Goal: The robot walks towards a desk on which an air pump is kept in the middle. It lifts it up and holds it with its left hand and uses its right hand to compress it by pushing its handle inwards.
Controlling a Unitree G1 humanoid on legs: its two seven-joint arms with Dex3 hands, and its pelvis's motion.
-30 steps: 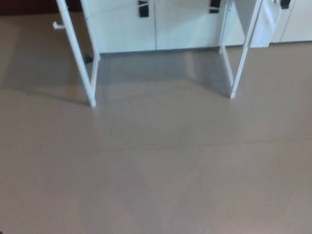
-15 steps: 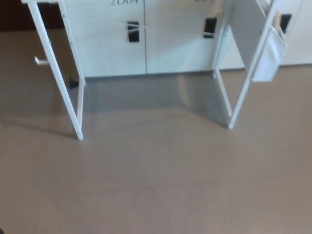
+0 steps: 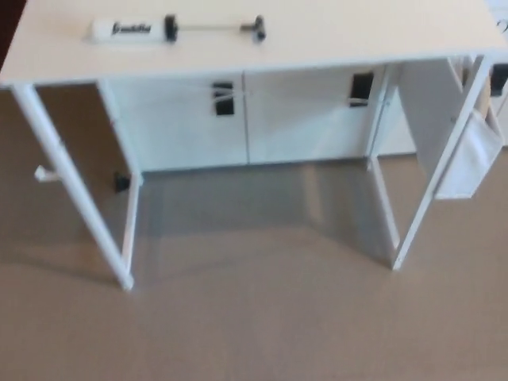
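air pump (image 3: 175,29) lying on desk (image 3: 333,36), cabinets (image 3: 302,119) behind

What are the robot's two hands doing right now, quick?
Left hand: not in view.
Right hand: not in view.
The air pump lies untouched on the desk.

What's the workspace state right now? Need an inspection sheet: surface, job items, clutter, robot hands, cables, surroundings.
Surface: white desk on white legs, top in view along the picture's upper edge.
Job's things: air pump lying flat on the desktop, left of centre; white barrel to the left, handle to the right, rod drawn out.
Clutter: nothing seen on the desktop besides the pump.
Robot hands: neither in view.
Cables: nothing seen.
Surroundings: white cabinets with dark handles behind the desk; white pouch hanging at the desk's right side; small dark object on the beige floor, too blurred to identify.
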